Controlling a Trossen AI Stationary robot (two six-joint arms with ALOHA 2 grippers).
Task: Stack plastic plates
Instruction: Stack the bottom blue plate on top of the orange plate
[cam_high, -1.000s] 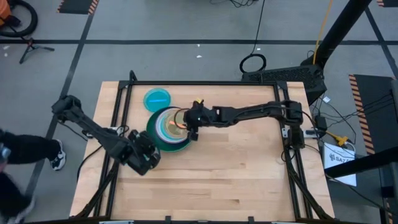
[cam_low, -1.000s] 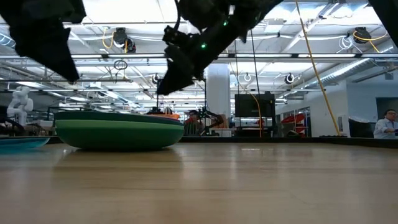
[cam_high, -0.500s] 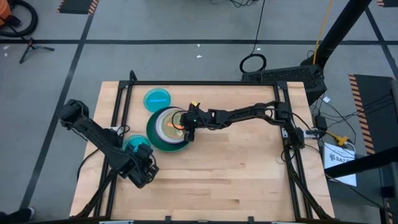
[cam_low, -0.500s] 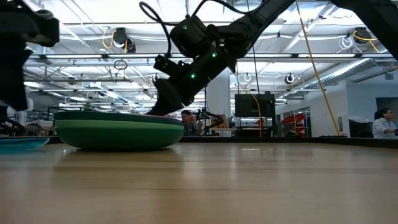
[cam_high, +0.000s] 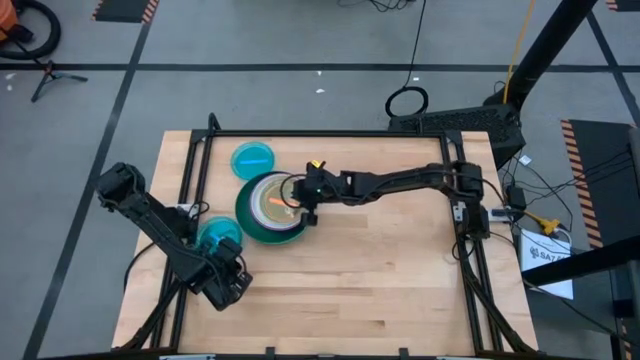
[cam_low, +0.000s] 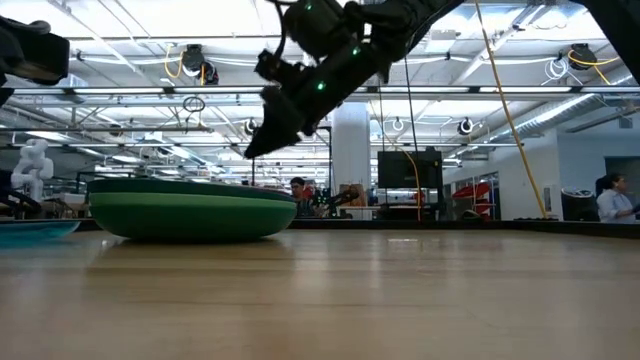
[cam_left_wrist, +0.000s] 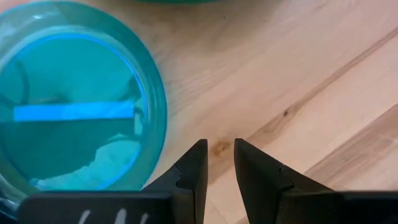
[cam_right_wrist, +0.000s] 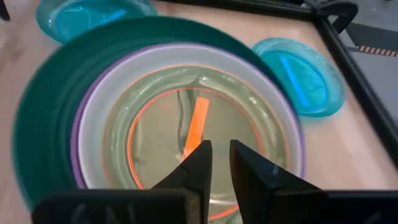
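High view first: I see the wooden surface with its black frame, and the stack of plastic plates sitting left of centre toward the far edge. The dark green plate is the base of that stack. Inside it I can make out a purple rim, then a white one, and on top the small translucent orange plate with an orange strip across its middle.

Two small blue plates lie loose on the surface. One blue plate is just beyond the stack, toward the far edge; the other blue plate sits near the stack's left side, close to my left arm.

My right arm reaches across from the right side, and the right gripper hangs over the stack's right half. In the low view it is clear of the plates, above the rim. In the right wrist view its fingers are close together with only a narrow gap, nothing between them, above the orange plate.

My left arm comes in from the left edge, with the left gripper over bare wood nearer the front. The left wrist view shows its fingers nearly together, holding nothing, just beside the near blue plate's rim.
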